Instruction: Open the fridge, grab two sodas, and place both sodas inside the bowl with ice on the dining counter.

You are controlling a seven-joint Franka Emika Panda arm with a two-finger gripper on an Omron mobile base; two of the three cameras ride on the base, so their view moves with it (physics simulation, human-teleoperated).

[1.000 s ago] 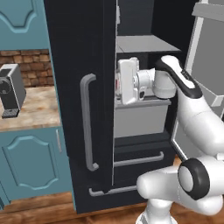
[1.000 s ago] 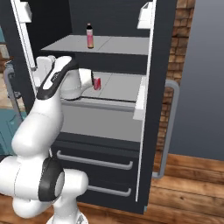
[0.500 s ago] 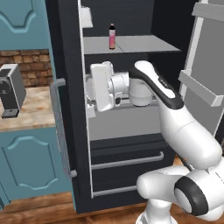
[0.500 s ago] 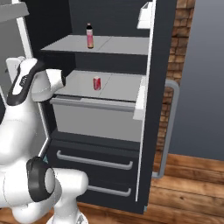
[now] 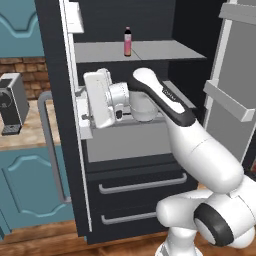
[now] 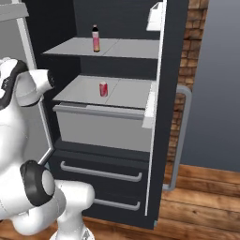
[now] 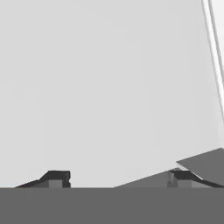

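I see my claw (image 7: 118, 178) spread, gripping nothing. The can (image 6: 103, 88) looks light, stiff, slick: I'd pinch mid-body.

fridge (image 6: 161, 117) looks matte black with smooth grey shelves, floor (image 6: 206, 197) is warm wood planks, wall (image 6: 183, 70) behind is rough brick

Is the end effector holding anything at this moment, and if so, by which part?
Nothing is held. The end effector has its jaws apart with only a pale surface ahead; the bottle and can stand on the fridge shelves.
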